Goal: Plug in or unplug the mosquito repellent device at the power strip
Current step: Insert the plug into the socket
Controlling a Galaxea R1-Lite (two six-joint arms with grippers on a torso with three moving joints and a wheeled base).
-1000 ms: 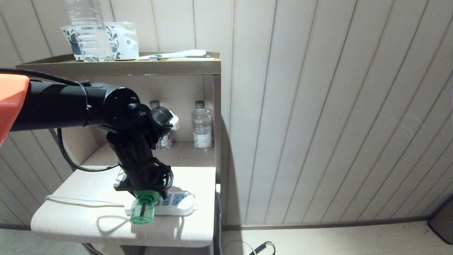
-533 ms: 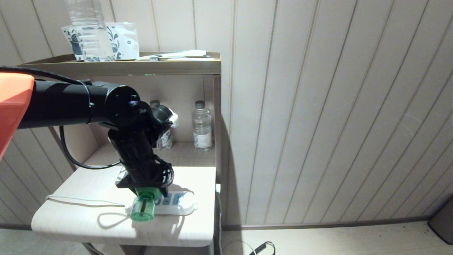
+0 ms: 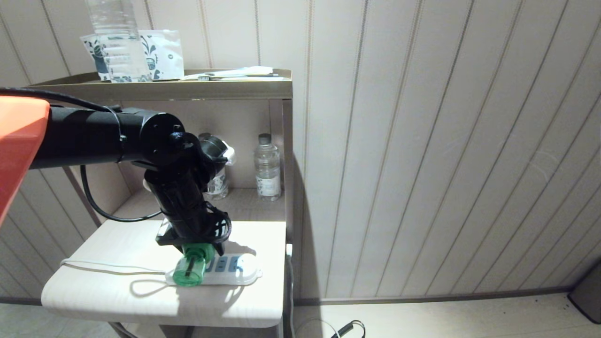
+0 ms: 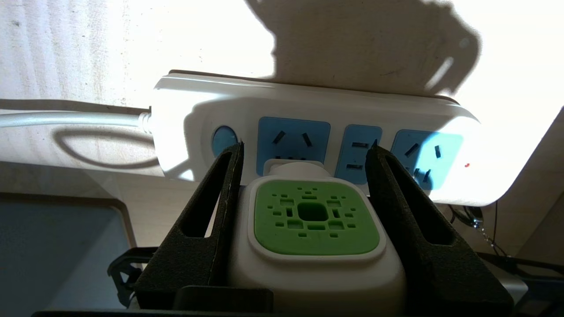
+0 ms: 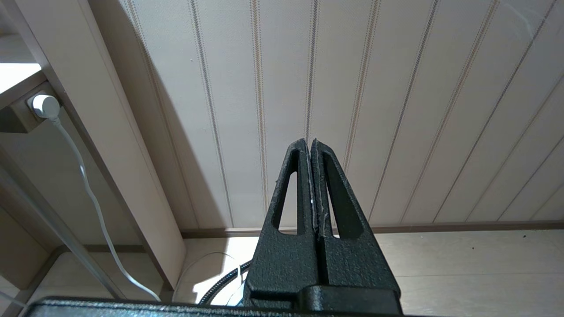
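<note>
My left gripper (image 3: 195, 251) reaches down over the small white table (image 3: 94, 295) and is shut on the mosquito repellent device (image 3: 189, 272). The green bottle end points toward the table's front edge. In the left wrist view the white cap with its green square (image 4: 313, 220) sits between the two black fingers (image 4: 207, 229) of that gripper (image 4: 307, 144). Its plug end overlaps the first blue socket of the power strip (image 4: 308, 110); the prongs are hidden. The strip (image 3: 237, 274) lies flat on the table. My right gripper (image 5: 308, 141) hangs shut and empty, facing the panelled wall.
The strip's thin white cord (image 3: 112, 268) runs left across the table. Two clear water bottles (image 3: 267, 164) stand on the shelf behind, one partly behind my arm. The upper shelf (image 3: 197, 87) carries a bottle and a printed pack. A black cable (image 3: 347, 328) lies on the floor.
My left arm has carried the device a little away from the table's front edge and up, over the strip's left end. The right arm has not moved.
</note>
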